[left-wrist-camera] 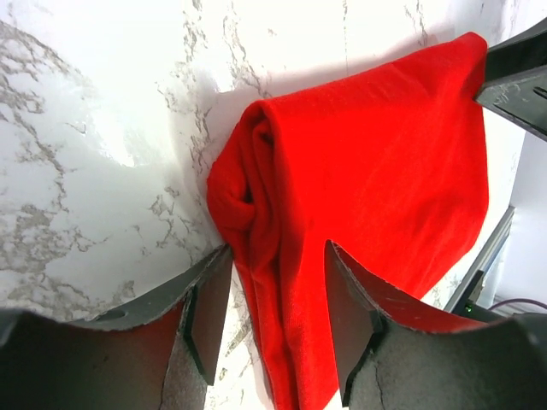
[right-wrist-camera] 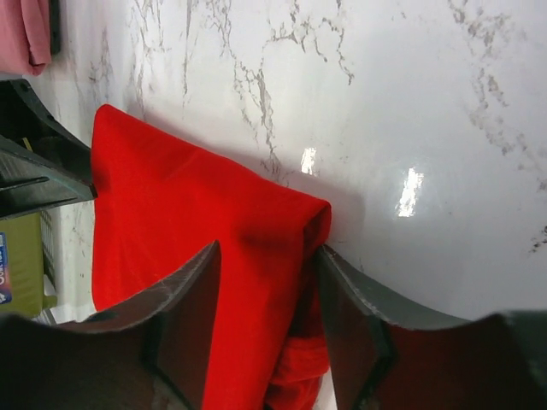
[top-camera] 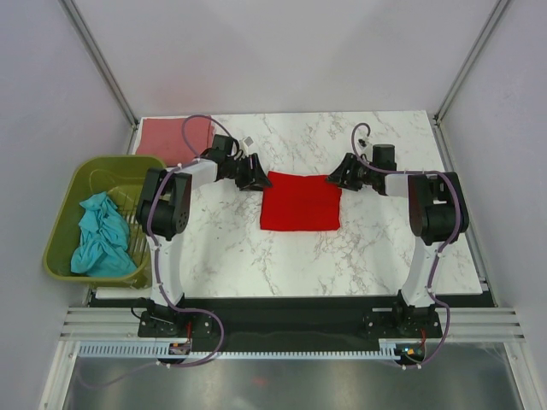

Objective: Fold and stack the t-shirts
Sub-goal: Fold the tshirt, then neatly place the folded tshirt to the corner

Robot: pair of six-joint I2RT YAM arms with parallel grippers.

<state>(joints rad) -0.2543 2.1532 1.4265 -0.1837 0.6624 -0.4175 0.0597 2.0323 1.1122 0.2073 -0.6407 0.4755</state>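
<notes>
The teal t-shirt [top-camera: 102,239] sits in the green basket [top-camera: 61,224] at the left. The folded red t-shirt [top-camera: 300,202] lies flat in the middle of the table [top-camera: 239,256]. The left gripper [top-camera: 259,180] and right gripper [top-camera: 341,179] stand wide at its top corners, with cloth between their fingers. The pink t-shirt [top-camera: 167,137] lies at the upper left.

Bench [top-camera: 385,248] is bare marble right of and nearer than the folded red t-shirt [top-camera: 300,202], clear pass there. Far side is open except the pink t-shirt [top-camera: 173,139] in the far-left corner. Left gripper [top-camera: 254,177] and right gripper [top-camera: 344,178] occupy the red shirt's two far corners. Olive basket [top-camera: 64,226] holding the teal t-shirt [top-camera: 102,235] blocks the left edge; white walls [top-camera: 282,51] box in three sides
</notes>
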